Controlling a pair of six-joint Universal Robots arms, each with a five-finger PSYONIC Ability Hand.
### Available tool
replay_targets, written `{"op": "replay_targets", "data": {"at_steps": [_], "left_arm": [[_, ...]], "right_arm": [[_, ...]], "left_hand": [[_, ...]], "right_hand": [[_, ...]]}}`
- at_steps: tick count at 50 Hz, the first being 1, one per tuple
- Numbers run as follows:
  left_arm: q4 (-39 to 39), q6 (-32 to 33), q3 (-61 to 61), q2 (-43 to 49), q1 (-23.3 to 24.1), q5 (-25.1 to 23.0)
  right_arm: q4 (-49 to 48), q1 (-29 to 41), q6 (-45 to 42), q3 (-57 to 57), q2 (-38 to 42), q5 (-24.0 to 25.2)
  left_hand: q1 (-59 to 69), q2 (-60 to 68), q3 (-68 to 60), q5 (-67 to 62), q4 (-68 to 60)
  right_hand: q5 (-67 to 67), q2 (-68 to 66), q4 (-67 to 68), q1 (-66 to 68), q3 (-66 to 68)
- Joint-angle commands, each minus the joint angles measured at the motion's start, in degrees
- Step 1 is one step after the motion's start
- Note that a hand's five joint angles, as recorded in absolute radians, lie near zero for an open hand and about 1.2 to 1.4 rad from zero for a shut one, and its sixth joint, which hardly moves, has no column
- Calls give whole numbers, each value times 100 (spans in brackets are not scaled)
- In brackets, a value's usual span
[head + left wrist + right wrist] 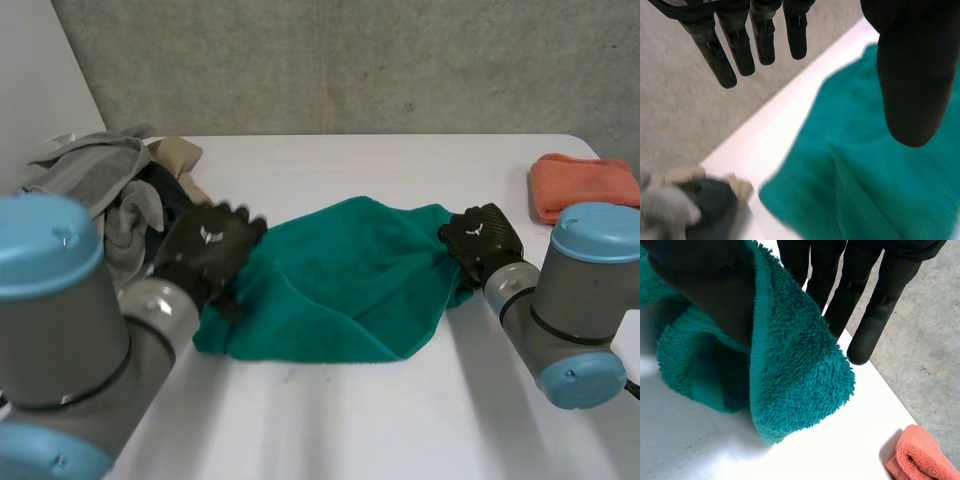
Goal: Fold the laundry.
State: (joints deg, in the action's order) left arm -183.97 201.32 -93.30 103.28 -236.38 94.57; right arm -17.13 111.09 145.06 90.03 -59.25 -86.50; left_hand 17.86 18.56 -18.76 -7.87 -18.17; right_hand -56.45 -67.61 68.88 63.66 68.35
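A green towel (340, 290) lies rumpled in the middle of the white tabletop (400, 420). The left robot hand (208, 248) is over its 9 o'clock edge, fingers straight and spread from the thumb, holding nothing. The right robot hand (482, 238) pinches the towel's raised 3 o'clock edge between thumb and straight fingers. A folded orange cloth (582, 185) sits at 2 o'clock and a clothes pile (110, 190) at 10 o'clock.

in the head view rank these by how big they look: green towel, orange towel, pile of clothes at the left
1. green towel
2. pile of clothes, partly hidden behind the left arm, so its full size is unsure
3. orange towel
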Motion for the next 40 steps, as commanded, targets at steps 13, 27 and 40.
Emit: {"op": "replay_targets", "data": {"at_steps": [13,27,40], "left_arm": [[766,425,2914,3022,-339,-801],[784,865,3213,3682,-163,88],[460,804,2652,2558,-22,167]], "right_arm": [[-18,-17,-21,366,-200,143],[-18,-8,-30,419,-200,143],[52,-17,40,349,-358,90]], "left_hand": [[867,797,-776,-866,-835],[2398,2328,-2307,-2397,-2366],[6214,6144,-6124,-6213,-6183]], "right_hand": [[-1355,-1239,1112,1634,1165],[-1355,-1239,1112,1634,1165],[-1355,-1239,1112,1634,1165]]}}
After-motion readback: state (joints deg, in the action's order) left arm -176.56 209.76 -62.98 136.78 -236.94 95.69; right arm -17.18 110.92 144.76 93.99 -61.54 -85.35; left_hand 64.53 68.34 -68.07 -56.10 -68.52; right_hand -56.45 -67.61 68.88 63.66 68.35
